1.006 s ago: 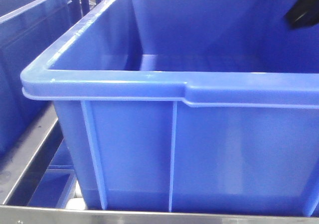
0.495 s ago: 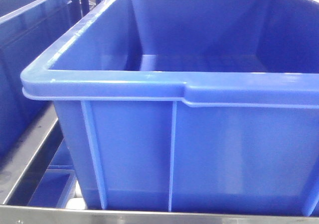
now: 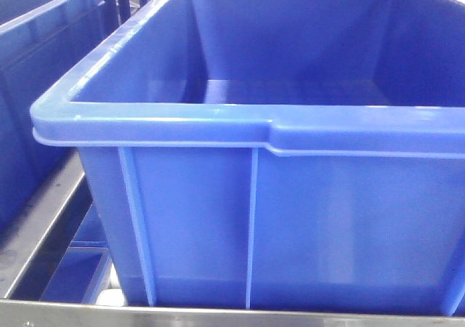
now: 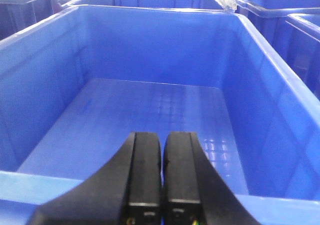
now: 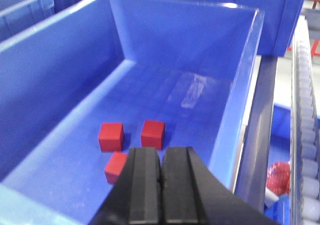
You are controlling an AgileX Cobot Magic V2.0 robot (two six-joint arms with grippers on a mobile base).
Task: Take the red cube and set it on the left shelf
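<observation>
In the right wrist view, 3 red cubes lie on the floor of a blue bin [image 5: 235,100], all near the camera end. One red cube [image 5: 152,134] sits a little farther in, a second [image 5: 110,136] is just to its left with a small gap between them, and a third [image 5: 116,166] lies nearest, partly hidden behind the right gripper [image 5: 161,185]. This gripper hangs above the near end of the bin with its 2 fingers pressed together and nothing between them.

Each cube looks like a small, rigid block with flat faces and sharp edges, probably light, and not fragile. The surface seems smooth, so it may slip if the fingers catch only a corner. A good hold would be on 2 opposite flat side faces, near the middle of their height. The farther cube seems the easiest one, because it has free space on its right side.

In the left wrist view, the left gripper [image 4: 161,185] is also closed and holds nothing, above another blue bin [image 4: 260,80] in which no cube is visible.
</observation>
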